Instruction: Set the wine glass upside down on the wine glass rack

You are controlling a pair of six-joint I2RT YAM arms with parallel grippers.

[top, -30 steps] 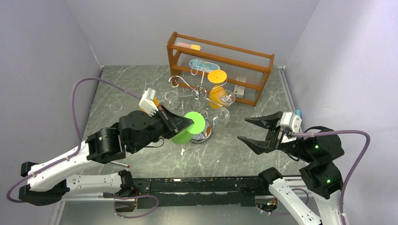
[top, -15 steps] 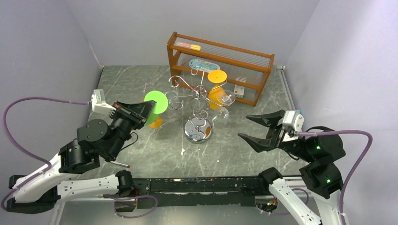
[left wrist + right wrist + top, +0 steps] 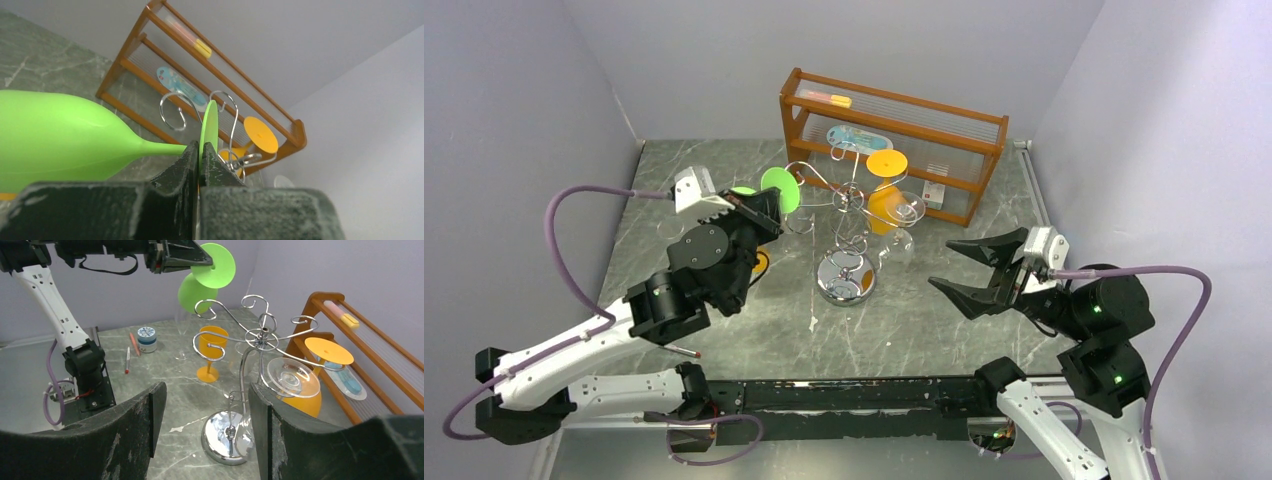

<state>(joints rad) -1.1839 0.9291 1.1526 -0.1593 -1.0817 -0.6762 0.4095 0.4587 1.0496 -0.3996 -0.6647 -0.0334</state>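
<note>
Two views settled the grip: my left wrist camera showed the left gripper (image 3: pixel 199 150) closed tight on the foot rim of the green wine glass (image 3: pixel 65 135). The right wrist view showed it aloft and tilted, just beside the upper scrolls of the wine glass rack (image 3: pixel 262 333), perhaps not touching. The right gripper (image 3: pixel 939 264) gaped wide, empty.
</note>
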